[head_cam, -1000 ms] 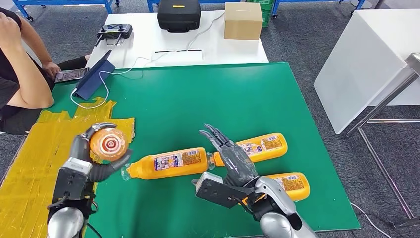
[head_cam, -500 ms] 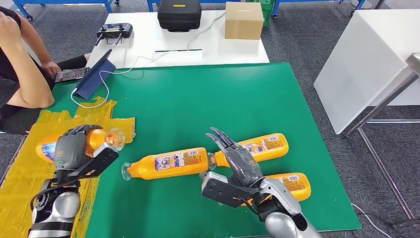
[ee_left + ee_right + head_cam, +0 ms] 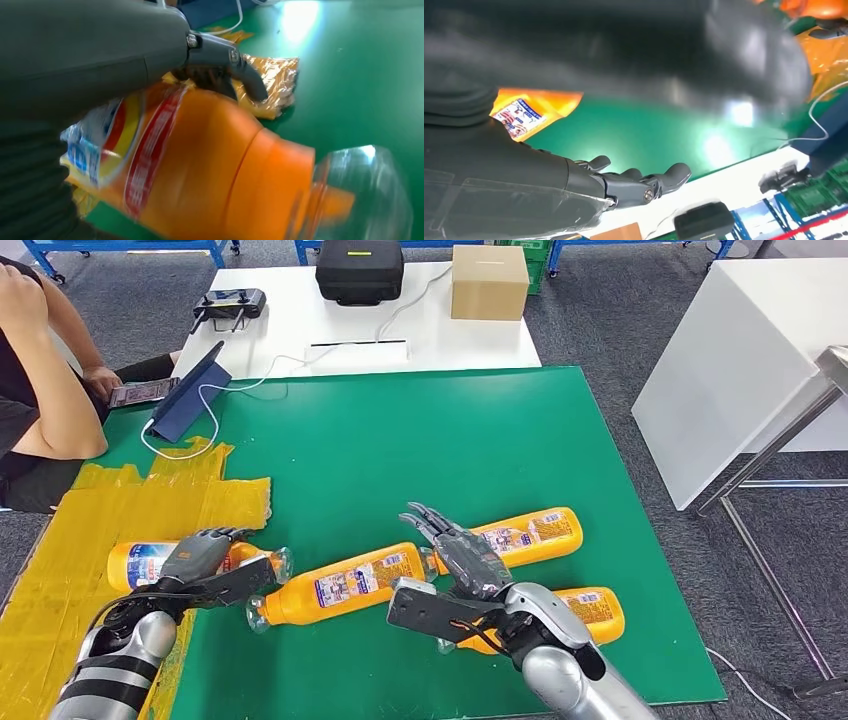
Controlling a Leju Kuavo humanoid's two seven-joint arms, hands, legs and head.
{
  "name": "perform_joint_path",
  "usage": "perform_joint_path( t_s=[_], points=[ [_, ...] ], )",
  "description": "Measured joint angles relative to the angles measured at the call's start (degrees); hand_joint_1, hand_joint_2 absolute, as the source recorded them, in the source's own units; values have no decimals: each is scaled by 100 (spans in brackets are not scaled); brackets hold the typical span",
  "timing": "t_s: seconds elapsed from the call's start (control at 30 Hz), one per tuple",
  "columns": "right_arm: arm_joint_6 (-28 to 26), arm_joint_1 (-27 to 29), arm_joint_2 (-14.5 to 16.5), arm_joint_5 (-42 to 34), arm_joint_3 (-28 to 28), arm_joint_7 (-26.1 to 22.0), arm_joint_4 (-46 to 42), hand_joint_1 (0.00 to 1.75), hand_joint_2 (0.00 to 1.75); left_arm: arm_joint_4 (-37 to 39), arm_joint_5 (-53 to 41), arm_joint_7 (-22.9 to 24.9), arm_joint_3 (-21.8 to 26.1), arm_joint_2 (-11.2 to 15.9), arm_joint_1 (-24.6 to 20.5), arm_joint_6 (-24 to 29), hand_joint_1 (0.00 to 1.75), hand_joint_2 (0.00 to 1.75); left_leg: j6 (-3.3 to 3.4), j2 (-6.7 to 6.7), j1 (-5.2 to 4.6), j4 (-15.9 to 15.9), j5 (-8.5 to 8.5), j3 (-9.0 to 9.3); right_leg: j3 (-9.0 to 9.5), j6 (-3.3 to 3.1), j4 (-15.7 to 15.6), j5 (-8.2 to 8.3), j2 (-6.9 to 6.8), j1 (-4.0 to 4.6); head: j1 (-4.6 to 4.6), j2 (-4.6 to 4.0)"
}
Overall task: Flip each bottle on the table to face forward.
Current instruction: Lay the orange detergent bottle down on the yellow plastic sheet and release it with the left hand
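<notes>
The green table (image 3: 400,440) leaves wide open room on its far half; crinkled yellow tape (image 3: 60,570) covers its near-left corner. Four orange bottles lie on their sides along the near edge: the leftmost bottle (image 3: 135,562) on the tape, being released by the left hand (image 3: 200,555), then the middle bottle (image 3: 350,583), far-right bottle (image 3: 530,533) and near-right bottle (image 3: 590,608). The right hand (image 3: 465,560) hovers above, fingers spread, empty.

Ahead of the right hand (image 3: 458,558) open green mat (image 3: 400,440) is seen; lying bottles (image 3: 350,580) are packed close beside and beneath it.
</notes>
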Motion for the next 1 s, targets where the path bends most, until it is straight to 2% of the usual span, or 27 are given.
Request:
perform_joint_path(
  t_s=[0.3,0.5,0.7,1.0],
  points=[
    [582,-780,183,-215,216,229,1151,0,175,355,705,-254,-124,-37,-332,-309,0,0,-1,-4,-2,2,3,-2,0,1,1,1,-1,1,2,0],
    [737,-1431,515,4,476,256,2178,0,175,267,1821,-344,-149,-287,-510,-672,0,0,-1,-4,-2,4,4,-4,0,1,1,1,-1,0,1,-1],
    [787,-1872,752,336,824,84,2822,0,175,-346,3269,-296,119,-722,-490,-720,0,0,0,-5,-2,4,4,-8,-1,2,2,1,-2,-1,0,-1],
    [1105,-2253,984,238,1414,-81,3204,0,175,-1471,4387,-327,573,-1193,-177,-233,0,0,-1,-5,-1,4,4,-9,-4,2,2,1,-3,0,1,0]
  ],
)
